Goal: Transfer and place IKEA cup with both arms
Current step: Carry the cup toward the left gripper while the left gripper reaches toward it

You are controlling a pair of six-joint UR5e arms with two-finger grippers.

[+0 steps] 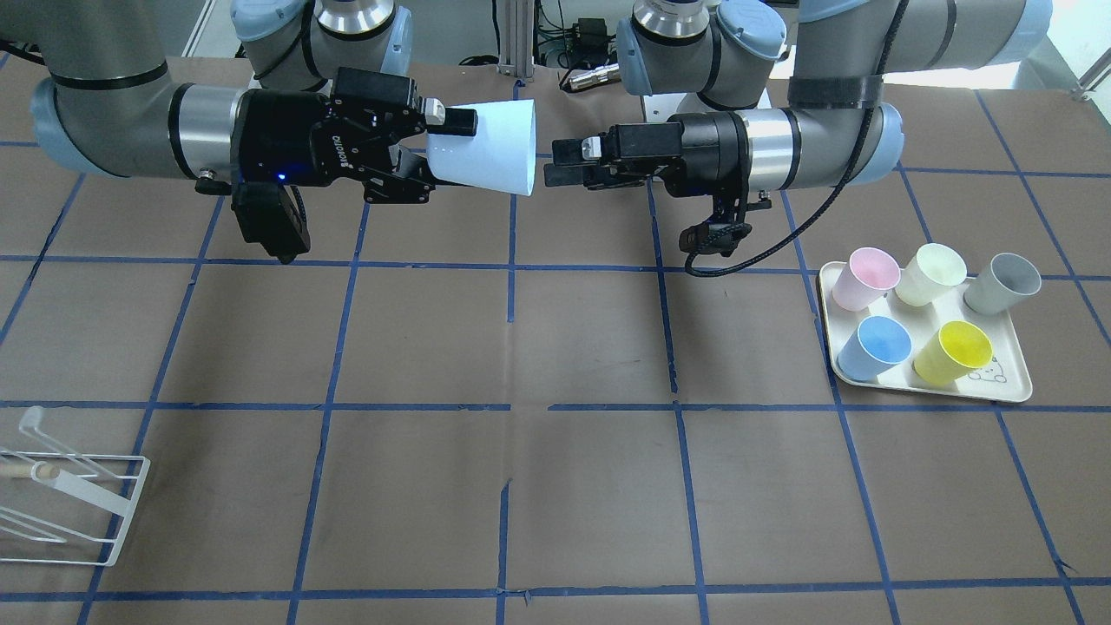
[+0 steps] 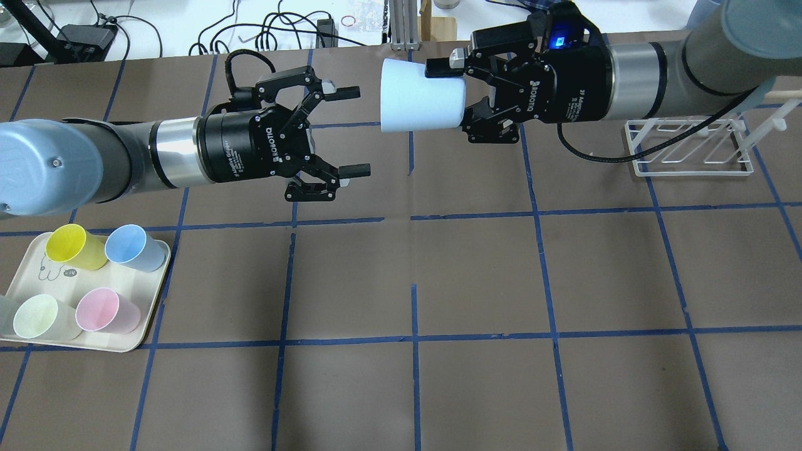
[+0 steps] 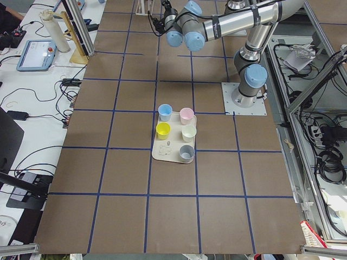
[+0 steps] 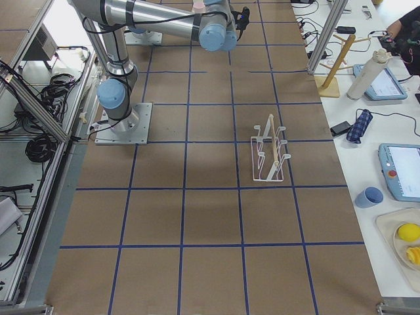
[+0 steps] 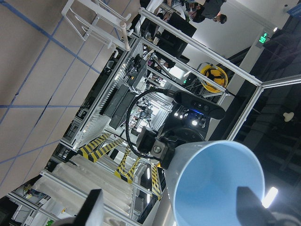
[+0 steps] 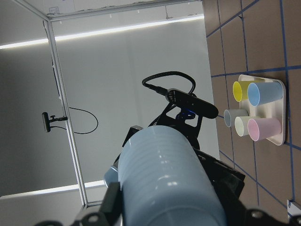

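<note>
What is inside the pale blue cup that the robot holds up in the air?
The left wrist view looks into the IKEA cup: only its blue inside shows, nothing in it. The picture's edge cuts off the lower part. The right pincer grips it.

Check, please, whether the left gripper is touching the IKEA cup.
Apart. The overhead view shows bare table between the open left gripper and the IKEA cup, which the right gripper holds.

a short open gap separates the spread left claw (image 2: pixel 356 131) from the ikea cup (image 2: pixel 420 104) mouth. on the table (image 2: pixel 476 269), a loaded tray (image 2: pixel 135 346) and a wire rack (image 2: pixel 689 147) stand well off to either side.
</note>
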